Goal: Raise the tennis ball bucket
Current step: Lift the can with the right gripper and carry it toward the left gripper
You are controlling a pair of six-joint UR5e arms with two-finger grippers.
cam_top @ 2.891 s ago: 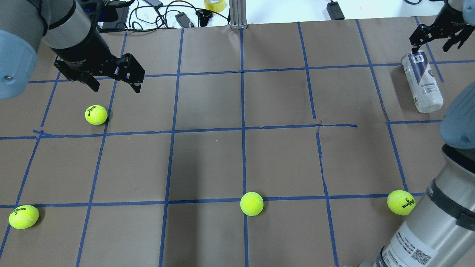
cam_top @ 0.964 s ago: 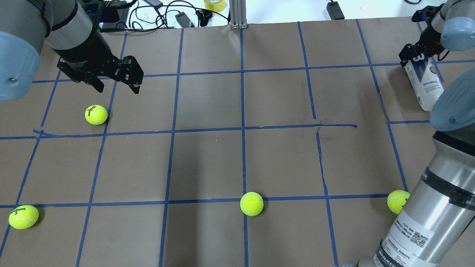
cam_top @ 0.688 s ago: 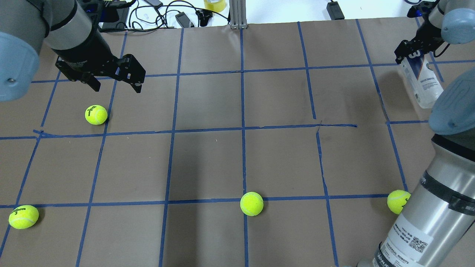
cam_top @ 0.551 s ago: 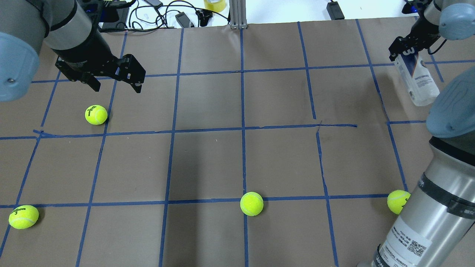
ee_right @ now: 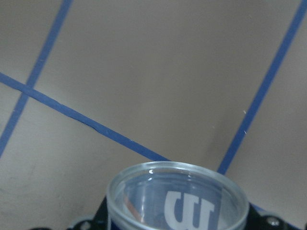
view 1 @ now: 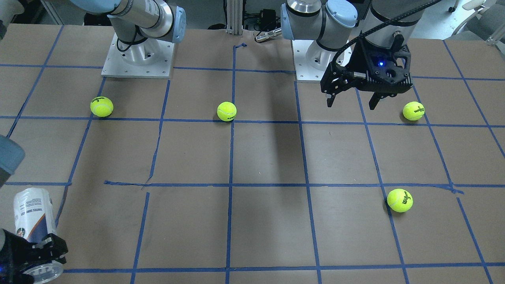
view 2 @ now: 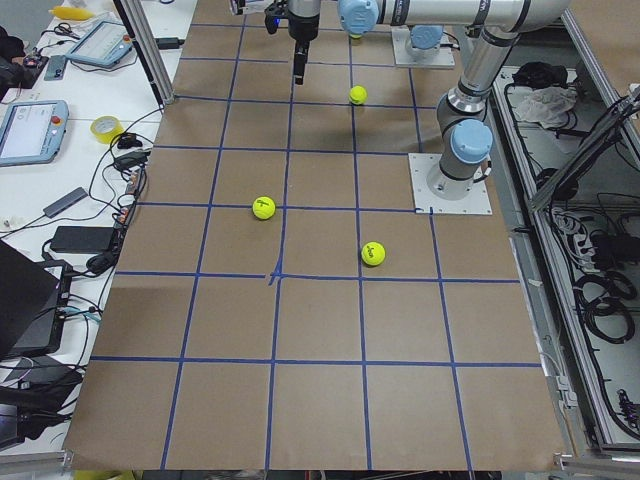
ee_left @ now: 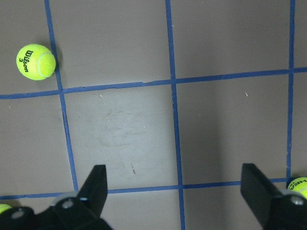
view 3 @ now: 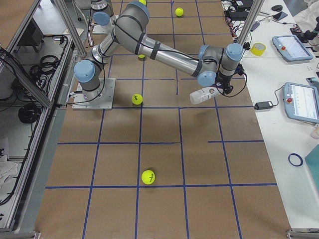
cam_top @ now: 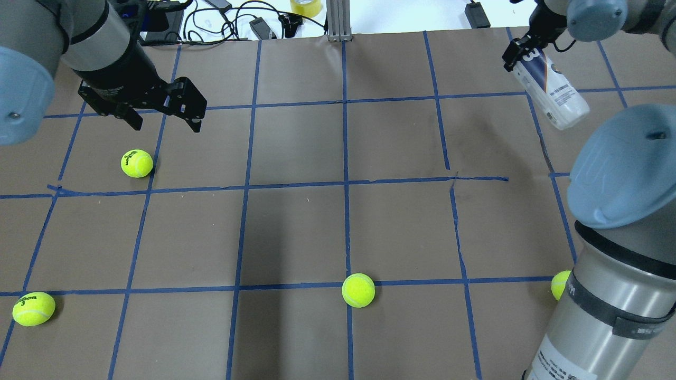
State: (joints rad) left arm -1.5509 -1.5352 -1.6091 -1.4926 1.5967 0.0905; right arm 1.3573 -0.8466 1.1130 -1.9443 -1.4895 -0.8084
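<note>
The tennis ball bucket (cam_top: 554, 95) is a clear can with a white-and-navy label. My right gripper (cam_top: 520, 53) is shut on one end of it and holds it tilted, clear of the table at the far right. It also shows in the front view (view 1: 31, 217), the right side view (view 3: 202, 95) and the right wrist view (ee_right: 177, 196). My right gripper also shows at the front view's bottom left (view 1: 33, 258). My left gripper (cam_top: 166, 125) hangs open and empty high above the far left, also in the front view (view 1: 350, 105) and left wrist view (ee_left: 176, 191).
Several yellow-green tennis balls lie on the brown gridded table (cam_top: 296, 232): one under my left gripper (cam_top: 137, 163), one near left (cam_top: 33, 309), one near centre (cam_top: 358, 290), one behind my right arm (cam_top: 560, 285). Cables and a tape roll (cam_top: 305, 6) sit past the far edge.
My right gripper has closed on the can's end, raised it off the table and carried it left and farther back. My left arm has barely moved.
</note>
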